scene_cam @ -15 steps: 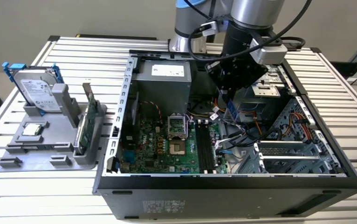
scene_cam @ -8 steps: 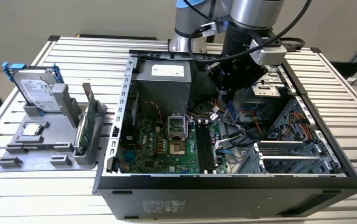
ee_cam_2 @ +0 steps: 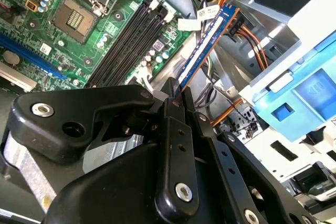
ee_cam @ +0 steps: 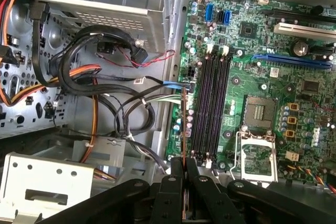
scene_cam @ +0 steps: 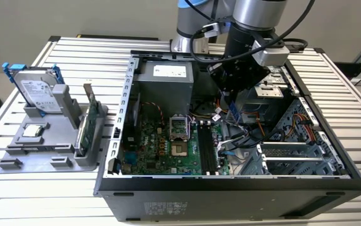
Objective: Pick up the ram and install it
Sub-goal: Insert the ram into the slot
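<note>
Slatted metal table (scene_cam: 331, 84) with open computer case (scene_cam: 231, 188), grey holder tray (scene_cam: 17, 162)

— How is the light sitting in the exterior view?
— Evenly and brightly; the slatted table (scene_cam: 36, 188) is glaring almost white, while the computer case (scene_cam: 231, 193) is keeping its inside dimmer.
— And in both wrist views?
— The close black gripper (ee_cam_2: 176, 90) is looking soft, shiny highlights are gleaming on it, and the motherboard (ee_cam: 247, 77) is staying crisp.
</note>
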You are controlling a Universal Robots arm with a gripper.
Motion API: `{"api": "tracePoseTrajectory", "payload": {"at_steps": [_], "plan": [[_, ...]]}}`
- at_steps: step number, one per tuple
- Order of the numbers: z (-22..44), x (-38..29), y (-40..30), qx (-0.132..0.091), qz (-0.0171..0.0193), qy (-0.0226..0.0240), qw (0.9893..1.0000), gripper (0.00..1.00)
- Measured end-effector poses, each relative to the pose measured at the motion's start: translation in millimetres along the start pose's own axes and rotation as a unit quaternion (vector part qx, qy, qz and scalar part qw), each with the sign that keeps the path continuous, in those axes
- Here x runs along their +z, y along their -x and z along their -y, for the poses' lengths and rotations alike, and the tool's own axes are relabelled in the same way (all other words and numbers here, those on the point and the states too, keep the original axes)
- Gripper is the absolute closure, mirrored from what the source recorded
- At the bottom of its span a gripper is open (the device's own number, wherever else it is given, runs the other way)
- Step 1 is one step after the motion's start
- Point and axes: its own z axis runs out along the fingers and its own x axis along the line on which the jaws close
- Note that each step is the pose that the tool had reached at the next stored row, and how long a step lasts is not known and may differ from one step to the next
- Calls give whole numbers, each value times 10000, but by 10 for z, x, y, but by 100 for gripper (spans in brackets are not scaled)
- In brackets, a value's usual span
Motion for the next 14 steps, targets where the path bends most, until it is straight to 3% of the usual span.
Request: {"api": "tracePoseTrajectory", "payload": {"at_steps": [8, 14], "plan": [[-53, 59, 11, 61, 24, -2, 10000, 100], [-89, 109, 27, 145, 71, -8, 9999, 100]]}}
